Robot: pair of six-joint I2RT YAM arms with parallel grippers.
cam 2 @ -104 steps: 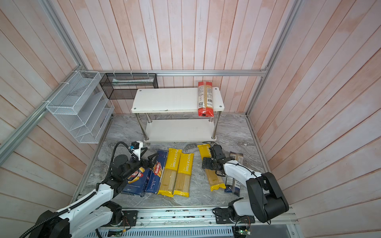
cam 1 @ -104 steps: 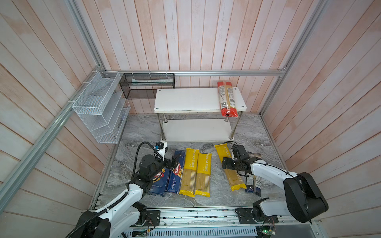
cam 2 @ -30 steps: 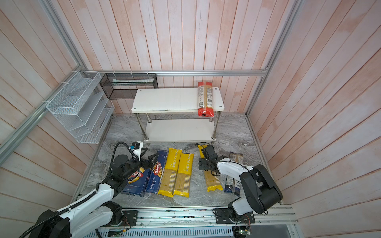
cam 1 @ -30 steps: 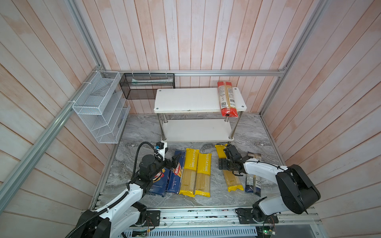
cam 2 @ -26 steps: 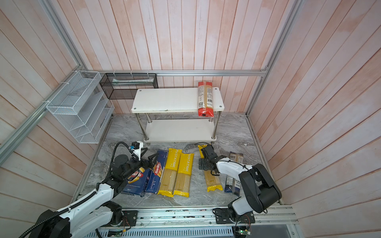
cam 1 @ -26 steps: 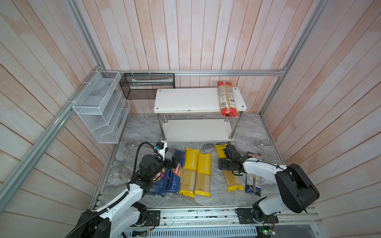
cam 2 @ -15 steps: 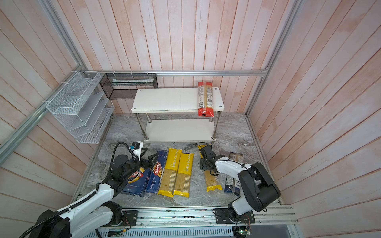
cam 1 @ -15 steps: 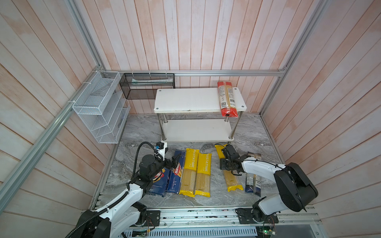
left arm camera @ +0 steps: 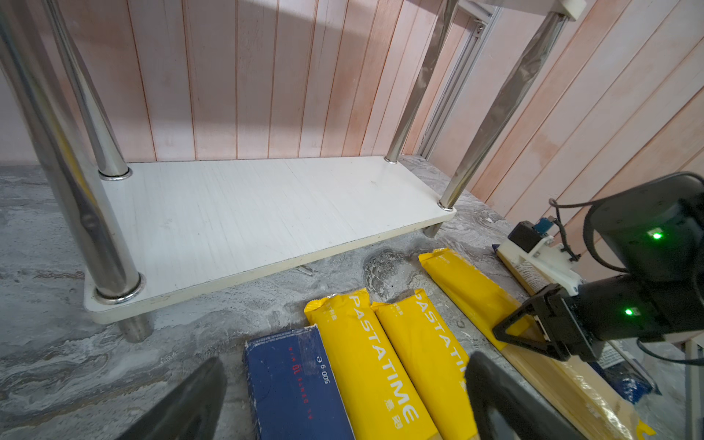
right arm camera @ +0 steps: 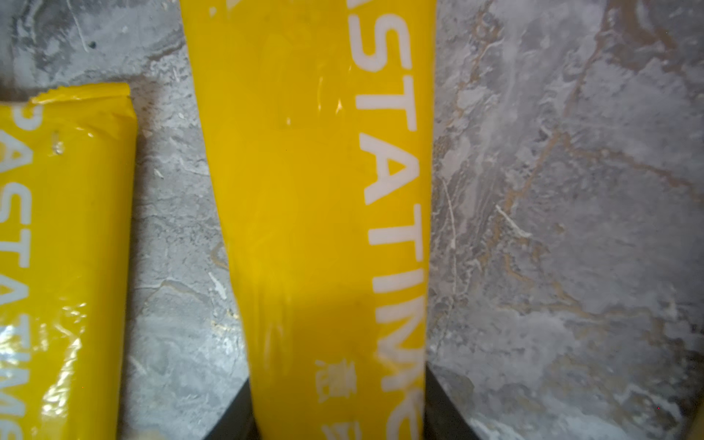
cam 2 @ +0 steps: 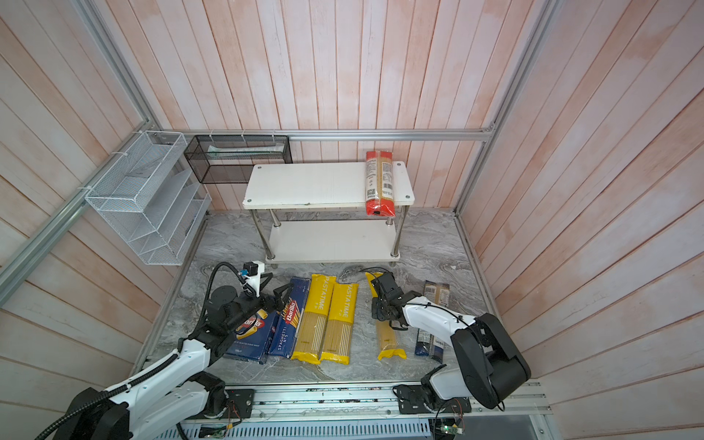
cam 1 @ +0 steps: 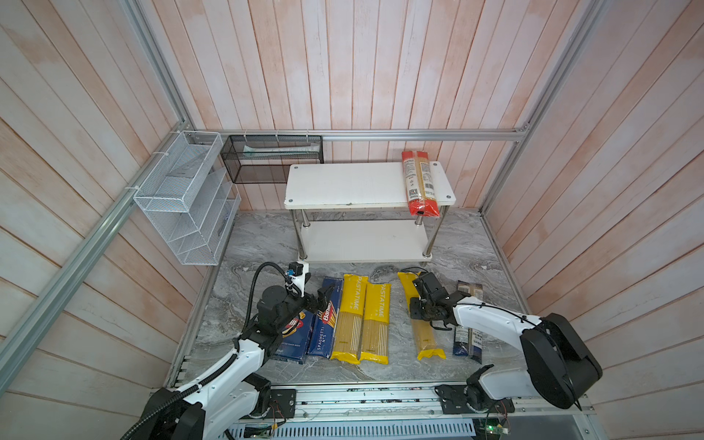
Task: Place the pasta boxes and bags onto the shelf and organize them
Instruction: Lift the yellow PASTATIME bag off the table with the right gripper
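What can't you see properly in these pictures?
- Wide Barilla box: left arm covers part of it in both top views.
- Blue-ended bag: right arm crosses its middle in both top views.
- Yellow bag, right wrist view: both ends cut off by the picture's edges.
- Right hand: fingertips run off that view's edge, so its grip is unclear.
- Red bag: label print too small in both top views.

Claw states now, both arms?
Left claw: open, holding nothing.
Right claw: closing on the separate yellow plastic PASTATIME spaghetti bag.
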